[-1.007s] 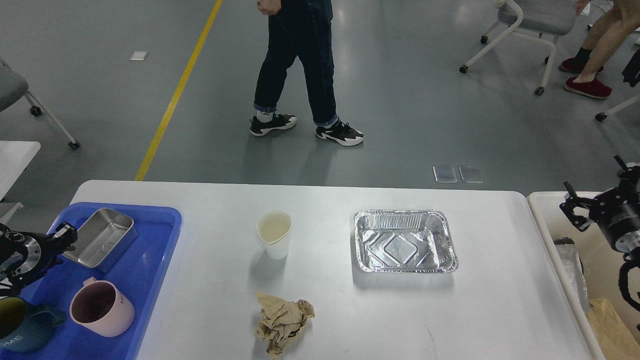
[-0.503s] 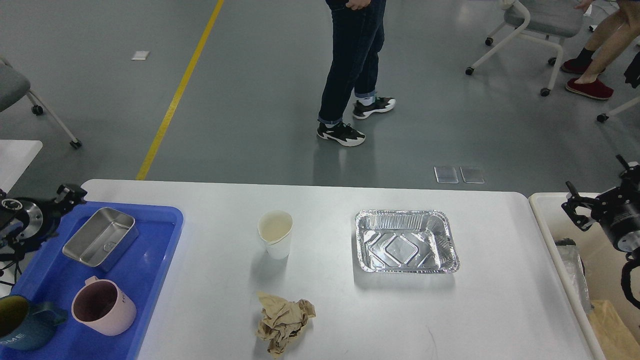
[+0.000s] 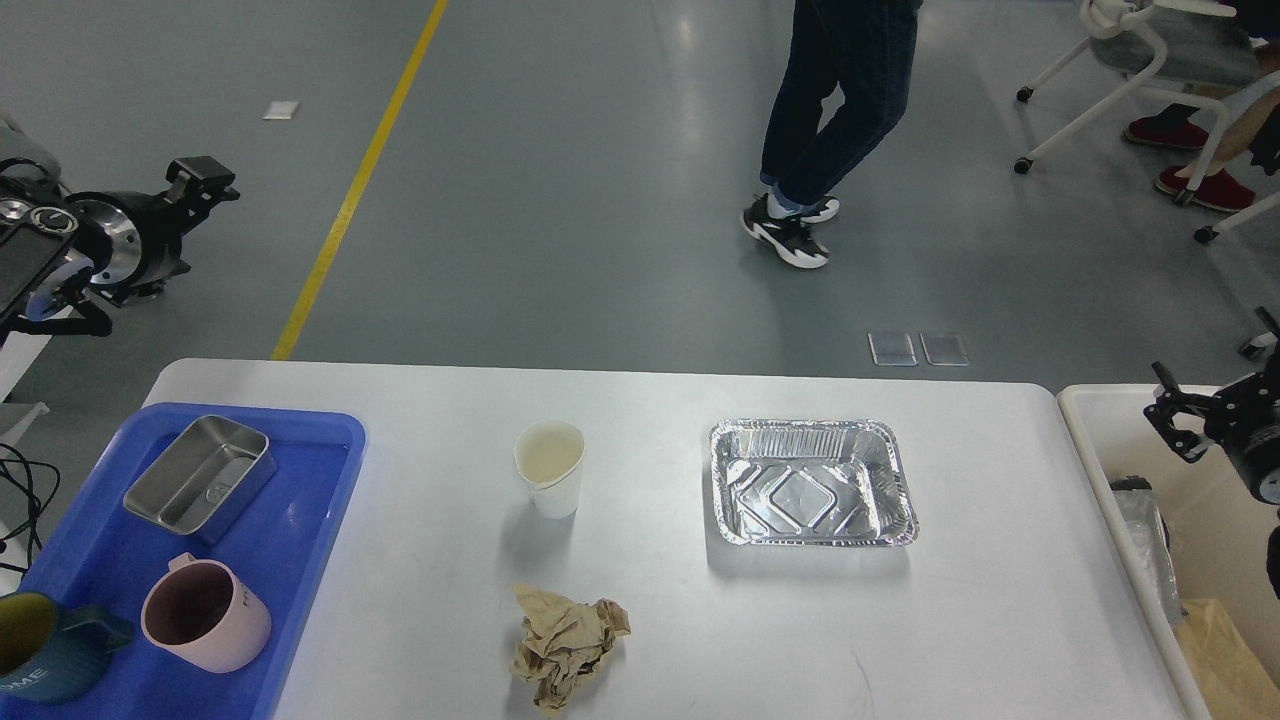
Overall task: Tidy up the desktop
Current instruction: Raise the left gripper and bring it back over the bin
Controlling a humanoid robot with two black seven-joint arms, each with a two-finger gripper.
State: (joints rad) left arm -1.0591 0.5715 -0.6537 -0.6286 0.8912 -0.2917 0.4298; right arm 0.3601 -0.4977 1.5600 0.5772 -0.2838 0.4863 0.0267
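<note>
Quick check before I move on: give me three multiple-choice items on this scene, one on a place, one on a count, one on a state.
1. Where is the crumpled paper?
A. In the foil tray
B. On the desktop, nearer than the paper cup
C. On the blue tray

2. How many mugs are on the blue tray?
A. One
B. Two
C. Four

3. The foil tray is:
A. Empty
B. Full of paper
C. Upside down

B: it lies on the desktop below the paper cup.
B: pink mug, dark teal mug.
A: bare embossed bottom shows.
</note>
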